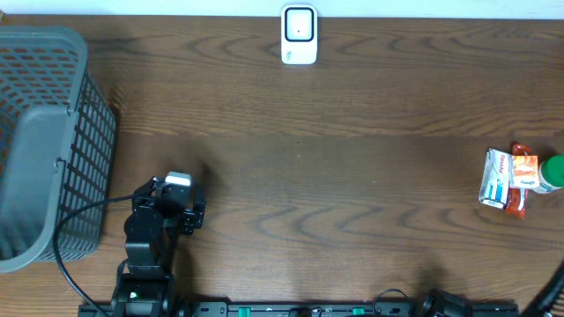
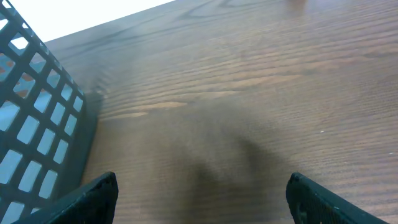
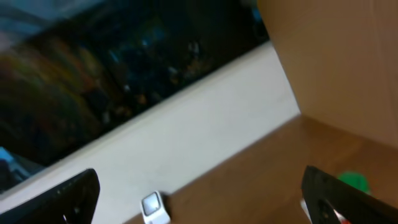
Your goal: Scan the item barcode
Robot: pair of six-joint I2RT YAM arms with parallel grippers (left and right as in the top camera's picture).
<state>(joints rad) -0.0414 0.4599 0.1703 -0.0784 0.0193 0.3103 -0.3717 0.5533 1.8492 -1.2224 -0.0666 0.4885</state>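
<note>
The white barcode scanner point(image 1: 299, 35) stands at the table's far edge, centre; it also shows small in the right wrist view as the scanner point(image 3: 154, 207). Three items lie together at the right edge: a white box point(image 1: 496, 178), an orange packet point(image 1: 523, 179) and a green-capped bottle point(image 1: 552, 173). The green cap point(image 3: 354, 182) peeks in beside my right finger. My left gripper point(image 2: 202, 180) hangs open over bare wood near the basket, holding nothing. My right gripper point(image 3: 200, 177) is open and empty, tilted up toward the far wall. Only a sliver of the right arm point(image 1: 553, 291) shows overhead.
A grey mesh basket point(image 1: 48, 141) fills the left side of the table, its wall point(image 2: 37, 118) close to my left finger. The left arm point(image 1: 163, 220) sits at the front left beside it. A cardboard-brown panel point(image 3: 336, 56) rises at the right.
</note>
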